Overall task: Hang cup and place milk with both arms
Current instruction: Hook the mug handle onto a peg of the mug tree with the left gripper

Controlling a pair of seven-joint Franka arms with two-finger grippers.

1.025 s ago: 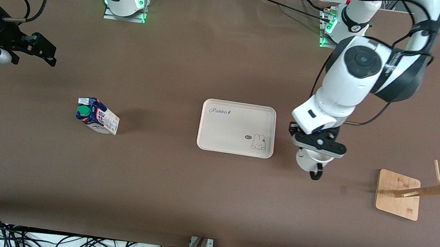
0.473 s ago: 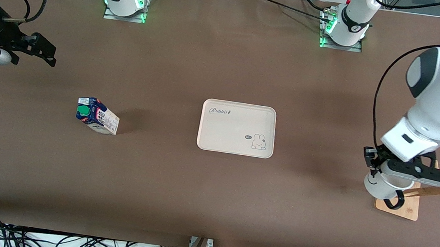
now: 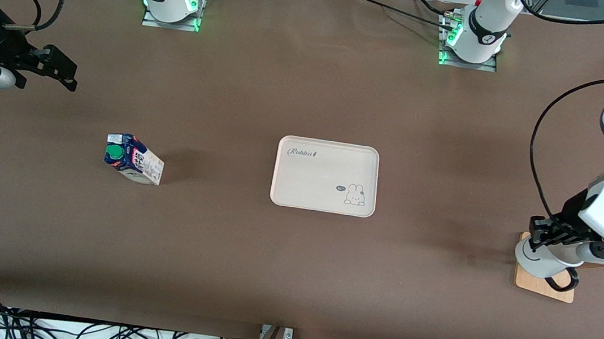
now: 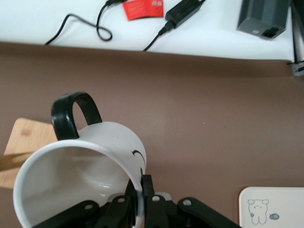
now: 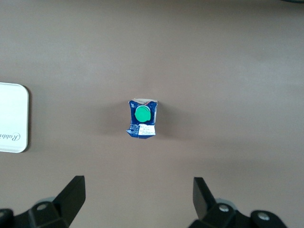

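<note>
I am working on the hanging step: my left hand (image 3: pixel 547 238) is clamped tight on the rim of the cup (image 3: pixel 539 259), one finger inside and one outside as the left wrist view shows, and I am holding the cup roughly upright in the air over the wooden base of the rack (image 3: pixel 533 284) at the left arm's end of the desk (image 3: pixel 290 270). The black handle (image 4: pixel 75 114) is pointing away from my wrist, toward the base. The rack's pegs are mostly hidden by my own arm in the front view, so I cannot tell how close the loop is to one. What I judge comes next is lining that loop up with a peg and sliding it on before I let go; a small misalignment would knock the rack. My right hand (image 3: pixel 49 68) is waiting with its fingers spread wide and holding nothing, up over the right arm's end of the desk. The milk (image 3: pixel 133 159) is standing on the desk untouched, well apart from the tray (image 3: pixel 322 200) in the middle where I expect it belongs.
</note>
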